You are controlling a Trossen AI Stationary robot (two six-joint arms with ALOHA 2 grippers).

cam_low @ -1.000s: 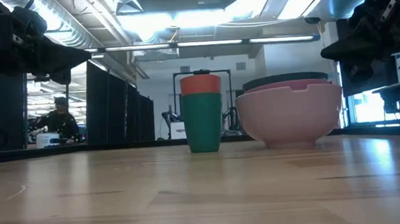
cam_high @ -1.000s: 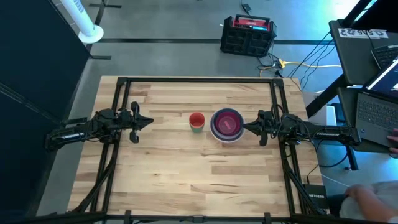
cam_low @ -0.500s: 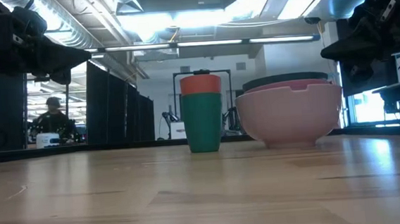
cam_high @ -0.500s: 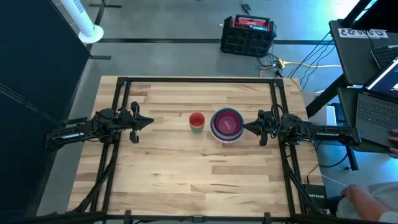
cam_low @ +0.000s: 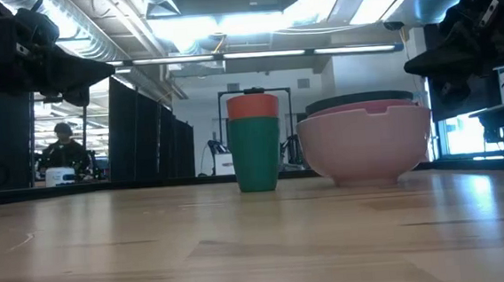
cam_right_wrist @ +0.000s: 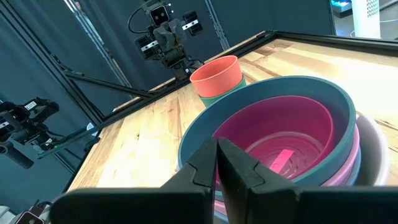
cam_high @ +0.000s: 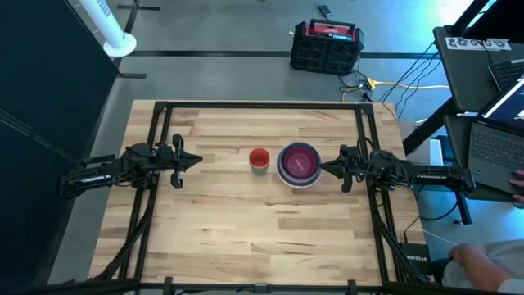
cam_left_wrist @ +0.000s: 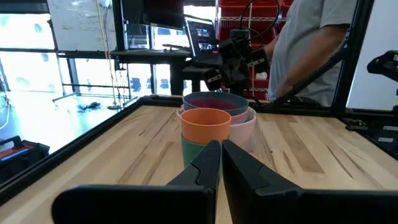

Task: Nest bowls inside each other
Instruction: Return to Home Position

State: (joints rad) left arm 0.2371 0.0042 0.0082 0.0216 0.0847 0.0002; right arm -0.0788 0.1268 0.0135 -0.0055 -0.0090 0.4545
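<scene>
A stack of nested bowls (cam_high: 299,164) stands on the table's middle. A pale pink bowl (cam_low: 365,146) is outermost, a blue-teal bowl (cam_right_wrist: 280,93) sits in it, and a hot pink bowl (cam_right_wrist: 280,134) lies innermost. Just left of the stack, an orange cup (cam_left_wrist: 206,121) sits inside a teal-green cup (cam_low: 256,154). My left gripper (cam_high: 199,160) hovers shut, pointing level from the left toward the cups (cam_high: 259,160). My right gripper (cam_high: 321,166) hovers shut just right of the bowl stack, its tips (cam_right_wrist: 216,144) near the rim. Neither touches anything.
Black frame rails (cam_high: 155,139) run along the table's left, right and far sides. A laptop (cam_high: 495,147) and a person's arm (cam_high: 483,262) are off the table's right. A black and red case (cam_high: 327,45) sits on the floor beyond the far edge.
</scene>
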